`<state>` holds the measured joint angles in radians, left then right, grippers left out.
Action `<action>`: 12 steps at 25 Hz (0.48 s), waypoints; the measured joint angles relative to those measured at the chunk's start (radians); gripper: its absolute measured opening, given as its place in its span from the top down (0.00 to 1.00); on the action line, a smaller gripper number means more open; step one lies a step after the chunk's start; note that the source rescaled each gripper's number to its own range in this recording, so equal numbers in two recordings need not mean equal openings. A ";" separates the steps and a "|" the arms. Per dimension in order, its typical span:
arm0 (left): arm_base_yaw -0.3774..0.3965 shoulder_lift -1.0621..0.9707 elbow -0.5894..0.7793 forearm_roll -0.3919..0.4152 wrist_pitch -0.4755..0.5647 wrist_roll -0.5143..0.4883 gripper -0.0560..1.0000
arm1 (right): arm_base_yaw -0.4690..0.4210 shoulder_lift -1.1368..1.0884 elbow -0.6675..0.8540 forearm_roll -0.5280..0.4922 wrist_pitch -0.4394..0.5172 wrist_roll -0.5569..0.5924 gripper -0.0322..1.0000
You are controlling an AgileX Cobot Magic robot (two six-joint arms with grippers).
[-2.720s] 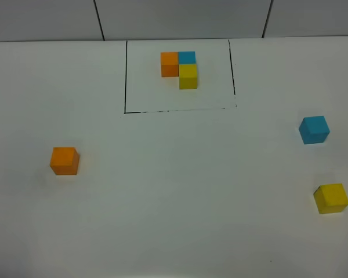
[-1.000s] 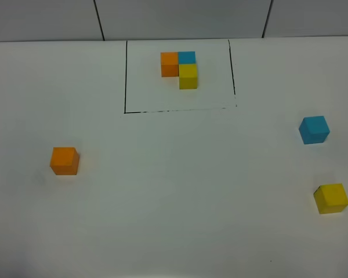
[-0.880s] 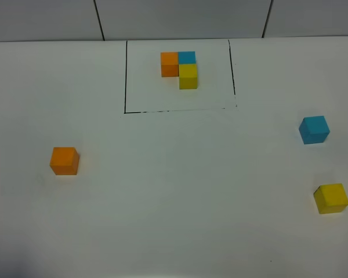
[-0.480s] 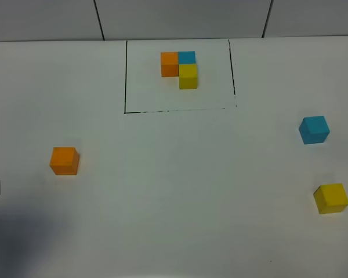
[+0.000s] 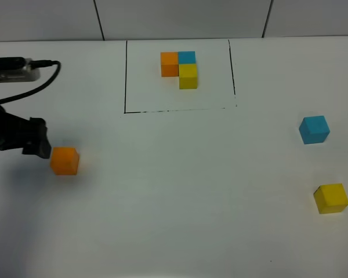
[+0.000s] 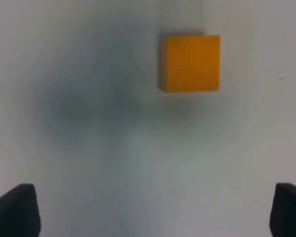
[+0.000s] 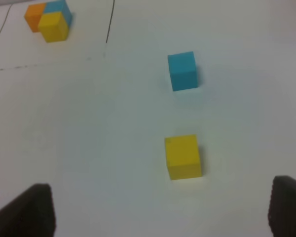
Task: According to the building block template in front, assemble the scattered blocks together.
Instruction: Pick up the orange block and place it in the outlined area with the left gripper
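At the left edge, left pincer (image 6: pixel 150 211): jaws spread wide with nothing between them. It hangs just beside the orange block, on that cube's left in the high view.
Left-centre, orange block (image 5: pixel 64 160): sits flat on the tabletop (image 5: pixel 174 208), untouched and well apart from the other loose cubes. The wrist view shows it ahead of the fingertips (image 6: pixel 12 212) and off their centre line.
Step in hand: judged to be the approach for picking up this cube.
Doing it well: centre the jaws over the cube first, so it falls midway between the fingertips. Square them to two opposite flat faces, not to corners. Come down straight until they bracket the sides, then close. A one-sided touch would likely shove or twist the cube.
Upper centre, building block template (image 5: pixel 180 70): within its drawn lines, orange at left touches blue at right, and yellow touches blue's near side, making an L. The orange cube belongs at the left end, so set it down with room to its right.
Right, blue block (image 5: pixel 314 129): loose and alone, right of the template.
Lower right, yellow block (image 5: pixel 331 198): loose, below the blue one and apart from it.
Right pincer (image 7: pixel 158 210): out of the high view. Its wrist view shows the jaws parted and empty, with both cubes ahead of it.
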<state>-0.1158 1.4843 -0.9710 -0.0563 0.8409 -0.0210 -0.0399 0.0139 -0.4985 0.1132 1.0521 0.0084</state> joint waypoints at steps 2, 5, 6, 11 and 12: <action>-0.042 0.057 -0.019 0.011 -0.033 -0.051 0.01 | 0.000 0.000 0.000 0.000 0.000 0.000 0.24; -0.077 0.126 -0.042 0.048 -0.062 -0.127 0.01 | 0.000 0.000 0.000 0.000 0.000 0.000 0.24; -0.082 0.145 -0.044 0.056 -0.066 -0.146 0.01 | 0.000 0.000 0.000 0.000 0.000 0.000 0.24; -0.082 0.213 -0.054 0.098 -0.070 -0.192 0.02 | 0.000 0.000 0.000 0.000 0.000 0.000 0.24; -0.082 0.227 -0.058 0.098 -0.073 -0.193 0.02 | 0.000 0.000 0.000 0.000 0.000 0.000 0.24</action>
<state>-0.1978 1.7116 -1.0289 0.0414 0.7679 -0.2136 -0.0399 0.0139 -0.4985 0.1132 1.0521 0.0084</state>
